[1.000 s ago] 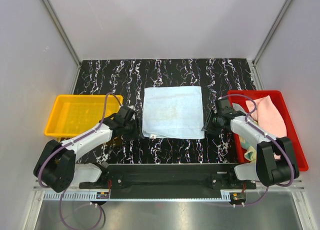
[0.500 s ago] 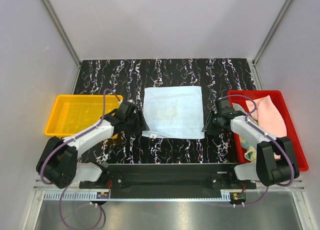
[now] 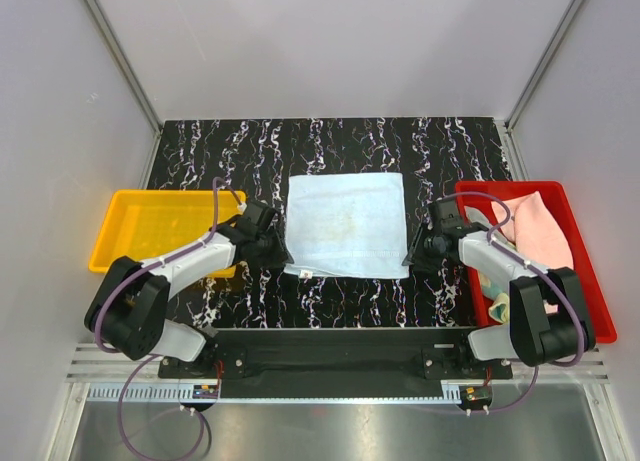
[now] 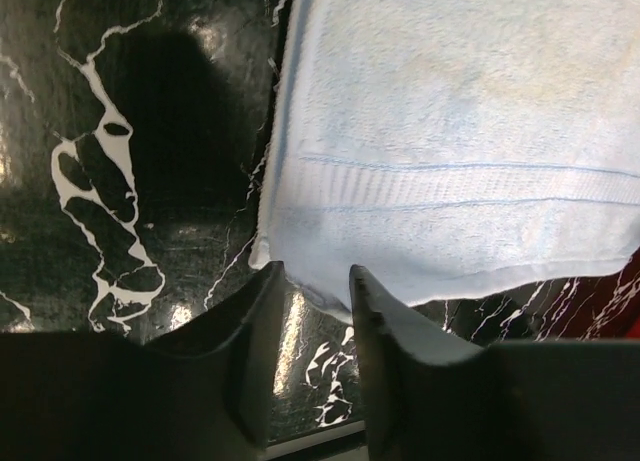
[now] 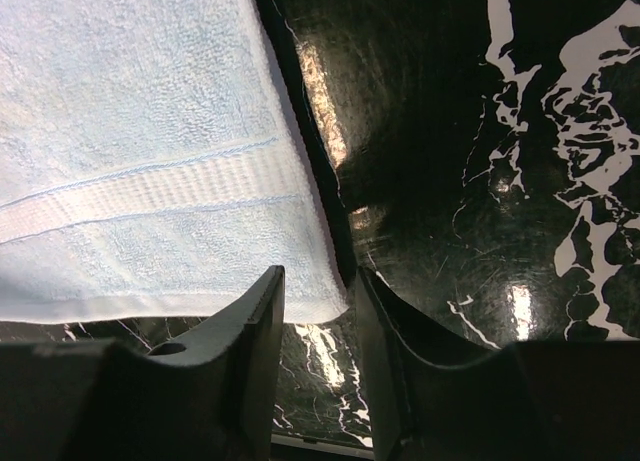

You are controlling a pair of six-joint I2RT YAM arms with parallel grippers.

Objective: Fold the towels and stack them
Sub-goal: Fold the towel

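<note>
A pale blue towel (image 3: 346, 224) lies flat on the black marbled table. My left gripper (image 3: 283, 258) is open at the towel's near left corner; in the left wrist view the towel's edge (image 4: 330, 281) sits between its tips (image 4: 312, 281). My right gripper (image 3: 408, 259) is open at the near right corner; in the right wrist view that corner (image 5: 320, 291) lies between its tips (image 5: 318, 286). More towels, pink (image 3: 535, 231) and yellowish, lie in the red tray (image 3: 590, 266).
An empty yellow tray (image 3: 150, 231) stands at the left. The red tray stands at the right, close to my right arm. White walls enclose the table on three sides.
My left gripper has moved right, up to the towel's near left corner. The right gripper has hardly moved. The towel lies as before.
</note>
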